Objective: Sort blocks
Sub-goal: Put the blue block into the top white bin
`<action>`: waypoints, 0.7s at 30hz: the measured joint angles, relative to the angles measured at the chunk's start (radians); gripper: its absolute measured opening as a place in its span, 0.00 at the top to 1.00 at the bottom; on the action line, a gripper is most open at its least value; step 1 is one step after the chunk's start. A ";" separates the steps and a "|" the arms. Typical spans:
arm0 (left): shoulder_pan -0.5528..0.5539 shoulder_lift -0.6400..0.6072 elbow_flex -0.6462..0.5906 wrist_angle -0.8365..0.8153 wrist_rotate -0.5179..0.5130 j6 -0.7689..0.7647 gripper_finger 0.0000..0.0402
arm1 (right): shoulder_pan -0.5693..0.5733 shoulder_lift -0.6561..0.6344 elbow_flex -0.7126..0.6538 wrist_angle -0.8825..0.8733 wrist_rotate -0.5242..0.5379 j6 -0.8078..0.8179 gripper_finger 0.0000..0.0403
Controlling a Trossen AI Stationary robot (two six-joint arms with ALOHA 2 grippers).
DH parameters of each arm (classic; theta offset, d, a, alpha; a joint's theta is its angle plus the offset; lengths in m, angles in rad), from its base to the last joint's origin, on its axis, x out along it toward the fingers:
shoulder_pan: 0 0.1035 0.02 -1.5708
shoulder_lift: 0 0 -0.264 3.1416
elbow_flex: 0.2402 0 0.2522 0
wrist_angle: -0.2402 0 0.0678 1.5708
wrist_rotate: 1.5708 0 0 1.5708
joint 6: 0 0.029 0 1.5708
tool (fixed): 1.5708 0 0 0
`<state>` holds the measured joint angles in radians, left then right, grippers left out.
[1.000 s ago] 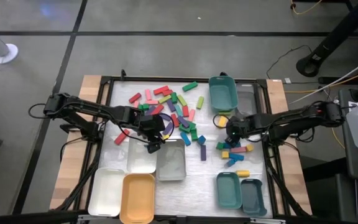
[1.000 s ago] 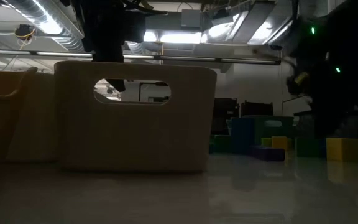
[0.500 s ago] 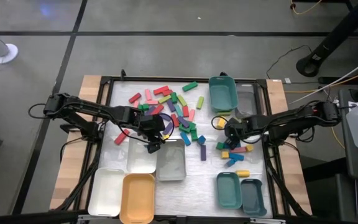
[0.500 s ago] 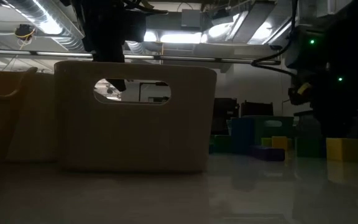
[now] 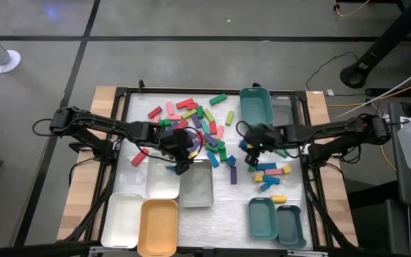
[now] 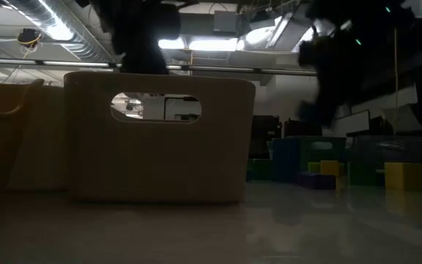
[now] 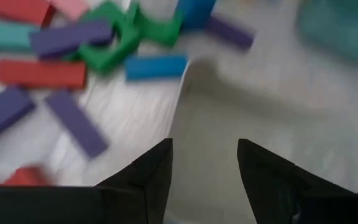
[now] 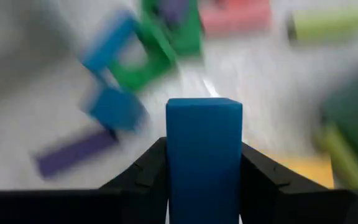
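Many small coloured blocks lie in a loose pile on the table's far middle, and a smaller cluster lies on its right. My left gripper hovers open over the far rim of the grey tray, with purple, red, green and blue blocks just beyond it. My right gripper is between the pile and the right cluster, near the far teal tray, and is shut on a blue block. My right gripper pinches the blue block between its two fingers, one finger on each long side. The block lies along the fingers, and its free end sticks out past the fingertips. It is lifted clear of the table, over scattered blocks.
Two white trays and an orange tray sit near left, beside the grey tray. A teal tray and a grey tray sit near right. A lone yellow block lies above them. The low view is mostly filled by a white tray.
My right gripper has risen from the right cluster and moved toward the table's left and far side, carrying the blue block toward the middle of the table. My left gripper has shifted slightly toward the right over the grey tray.
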<state>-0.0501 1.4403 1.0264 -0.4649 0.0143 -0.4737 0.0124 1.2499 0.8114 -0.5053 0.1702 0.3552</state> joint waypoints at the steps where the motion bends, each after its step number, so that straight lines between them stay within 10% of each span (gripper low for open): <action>1: 0.004 0.000 0.000 0.034 0.000 -0.034 0.59 | 0.000 -0.001 0.013 0.037 -0.005 -0.046 0.67; 9: 0.060 -0.002 0.000 0.247 -0.003 -0.357 0.58 | 0.000 -0.001 0.029 0.288 -0.006 -0.350 0.67; 21: 0.113 0.015 0.000 0.493 -0.134 -0.383 0.58 | 0.000 0.000 0.029 0.400 -0.006 -0.551 0.66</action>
<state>0.0625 1.4552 1.0264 0.0283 -0.1196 -0.8565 0.0128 1.2499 0.8406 -0.1055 0.1647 -0.1959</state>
